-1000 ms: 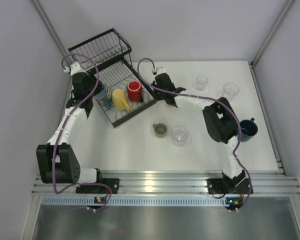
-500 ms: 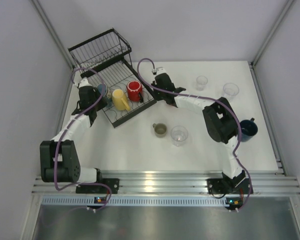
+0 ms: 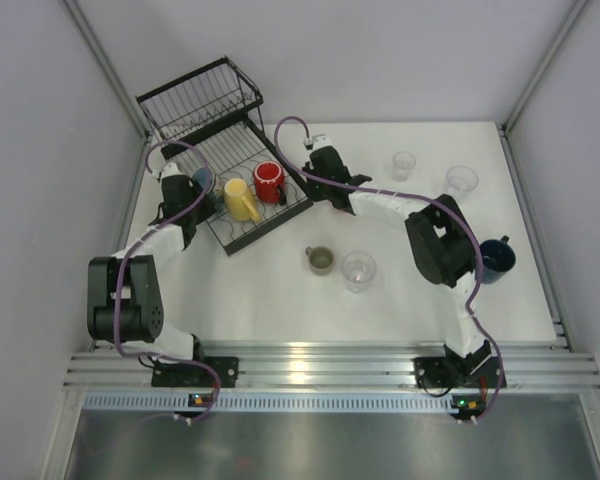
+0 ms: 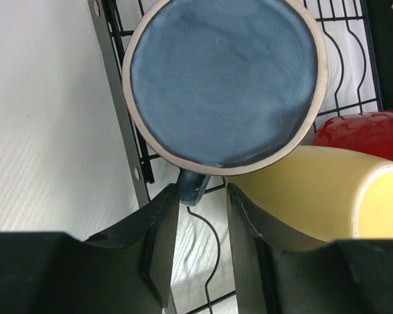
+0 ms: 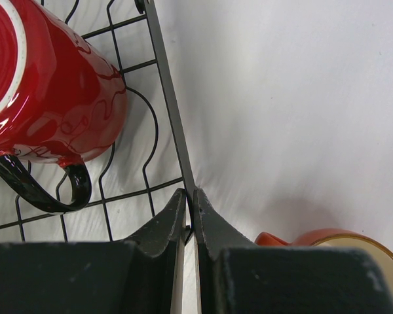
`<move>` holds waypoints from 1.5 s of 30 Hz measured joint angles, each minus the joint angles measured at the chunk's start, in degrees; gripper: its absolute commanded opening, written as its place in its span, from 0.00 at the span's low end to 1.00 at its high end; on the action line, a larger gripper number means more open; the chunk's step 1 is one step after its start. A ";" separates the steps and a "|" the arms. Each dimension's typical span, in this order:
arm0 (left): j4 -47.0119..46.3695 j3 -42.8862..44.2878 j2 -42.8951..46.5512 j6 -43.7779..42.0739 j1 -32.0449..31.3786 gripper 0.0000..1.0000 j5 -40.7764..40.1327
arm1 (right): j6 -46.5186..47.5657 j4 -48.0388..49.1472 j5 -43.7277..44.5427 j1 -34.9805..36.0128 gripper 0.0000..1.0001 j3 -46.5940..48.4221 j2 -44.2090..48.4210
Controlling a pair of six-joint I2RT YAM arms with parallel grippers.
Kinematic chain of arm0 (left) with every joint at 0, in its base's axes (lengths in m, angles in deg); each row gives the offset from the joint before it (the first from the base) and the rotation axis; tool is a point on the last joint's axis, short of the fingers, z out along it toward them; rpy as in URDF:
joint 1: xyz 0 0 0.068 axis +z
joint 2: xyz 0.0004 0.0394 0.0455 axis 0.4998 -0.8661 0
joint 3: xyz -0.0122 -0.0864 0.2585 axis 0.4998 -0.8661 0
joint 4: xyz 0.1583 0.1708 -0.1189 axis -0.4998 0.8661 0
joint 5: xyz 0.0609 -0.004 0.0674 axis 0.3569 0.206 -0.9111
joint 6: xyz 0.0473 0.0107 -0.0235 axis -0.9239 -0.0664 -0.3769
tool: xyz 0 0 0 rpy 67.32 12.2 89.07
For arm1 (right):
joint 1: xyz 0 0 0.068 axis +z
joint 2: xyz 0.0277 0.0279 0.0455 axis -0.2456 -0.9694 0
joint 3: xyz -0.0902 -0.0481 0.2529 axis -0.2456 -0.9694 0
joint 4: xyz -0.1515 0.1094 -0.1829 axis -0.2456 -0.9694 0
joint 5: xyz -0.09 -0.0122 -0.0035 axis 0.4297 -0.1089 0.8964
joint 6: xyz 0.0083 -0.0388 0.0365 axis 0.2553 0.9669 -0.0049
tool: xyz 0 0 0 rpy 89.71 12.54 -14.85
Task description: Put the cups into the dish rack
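Lowered since a second ago, the left claw (image 4: 202, 199) now sits at the dish rack's (image 4: 118, 98) left rail. Its fingers are parted, with the blue mug's (image 4: 223, 78) handle at their tips. That mug sits in the low tray, the yellow mug (image 4: 314, 196) lies close against it at 3 o'clock, and the red mug (image 5: 59, 85) is beyond.

The right claw (image 5: 190, 199) is pinched onto the tray's right rail wire. An orange-red mug (image 5: 334, 243) sits on the table just beside it.

An olive mug (image 3: 320, 260) and a clear tumbler (image 3: 358, 270) stand mid-table. A small tumbler (image 3: 403, 165) and a wider tumbler (image 3: 461, 181) are at 1 o'clock, and a dark blue mug (image 3: 497, 257) is at 3 o'clock by the right elbow.

The white table (image 3: 280, 310) lies open toward 6 o'clock, and grey walls close in on three sides.
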 measured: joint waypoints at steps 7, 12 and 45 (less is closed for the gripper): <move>-2.84 0.66 -2.23 -0.09 0.02 0.43 0.44 | 0.00 0.04 -0.17 0.00 0.00 -0.02 0.00; -3.08 2.03 -4.04 -0.20 -0.04 0.43 0.52 | 0.00 0.07 -0.26 0.00 0.00 -0.02 0.00; 2.62 9.62 -10.16 4.20 -0.79 0.00 -1.16 | 0.13 0.11 -0.81 0.09 0.00 0.00 0.00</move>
